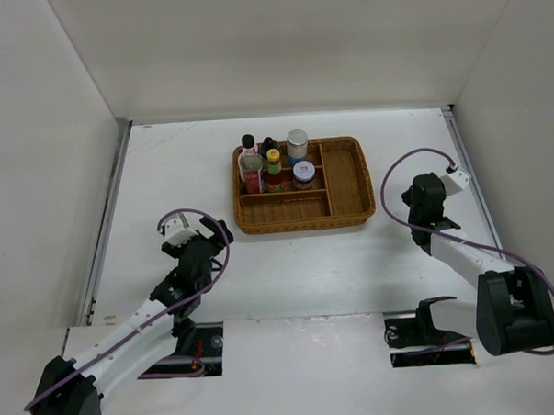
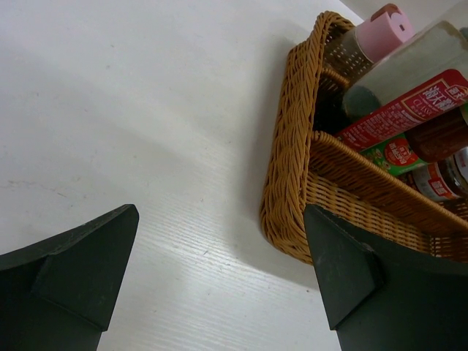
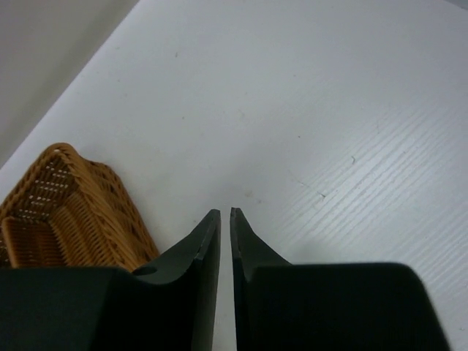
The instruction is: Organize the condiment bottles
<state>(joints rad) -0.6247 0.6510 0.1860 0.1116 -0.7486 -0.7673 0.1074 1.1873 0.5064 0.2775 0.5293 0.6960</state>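
Bottles (image 1: 273,162) grouped in tray (image 1: 305,224), upper centre. Right gripper (image 3: 225,216) closed on nothing, left gripper (image 2: 219,248) wide apart, empty. I should retreat both slowly, without clipping the tray.

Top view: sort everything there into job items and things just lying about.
Job items: clear bottle; yellow-cap bottle; black-topped bottle; back jar; front jar; tray.
Just lying about: table.
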